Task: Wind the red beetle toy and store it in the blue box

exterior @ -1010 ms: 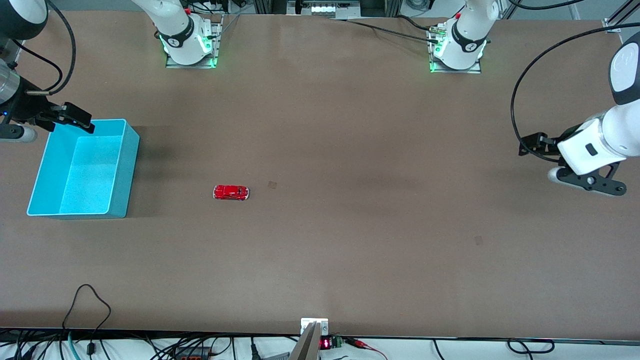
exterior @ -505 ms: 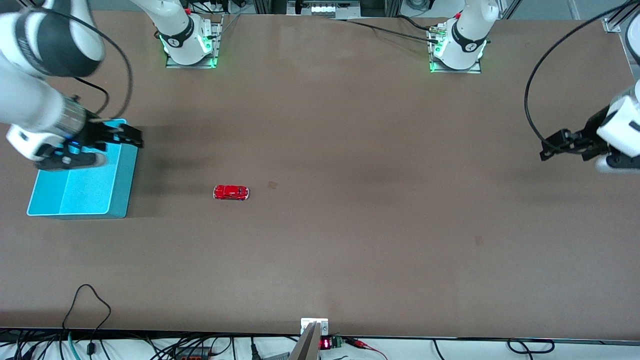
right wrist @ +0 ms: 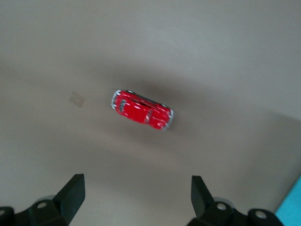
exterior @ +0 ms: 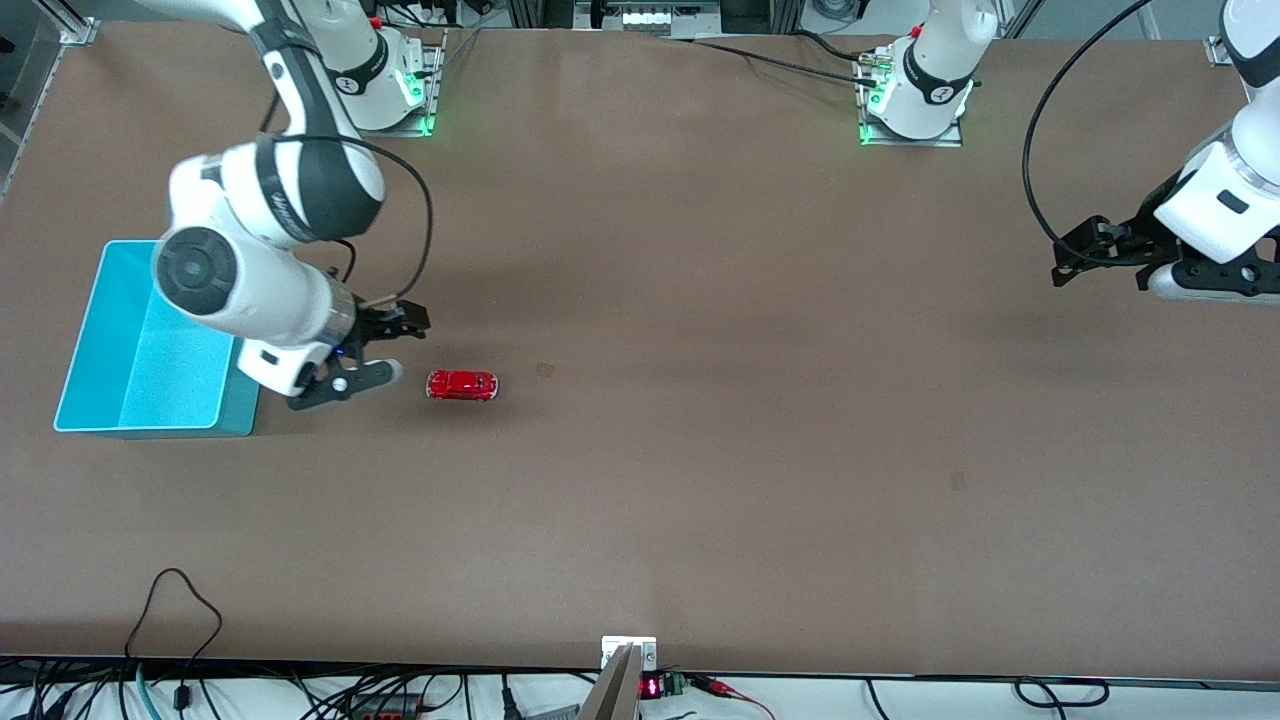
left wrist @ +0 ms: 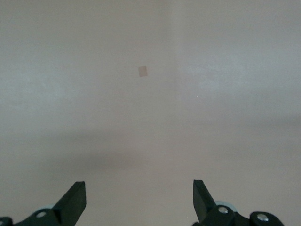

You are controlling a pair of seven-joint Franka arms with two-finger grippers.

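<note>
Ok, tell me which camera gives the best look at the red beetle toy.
The right wrist view: the red beetle toy fills more of the picture there, with silvery trim visible, ahead of the open right gripper. The front view shows it only small, on the table beside the blue box. The left wrist view shows bare table only.

Brown table with small tape patch, cables.

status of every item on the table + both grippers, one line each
red beetle toy: upright on its wheels on the table, not gripped
blue box: open, no lid, visible part of its floor bare, at the right arm's end
right gripper: open, between the box and the toy
left gripper: open, holding nothing, over the left arm's end of the table
</note>
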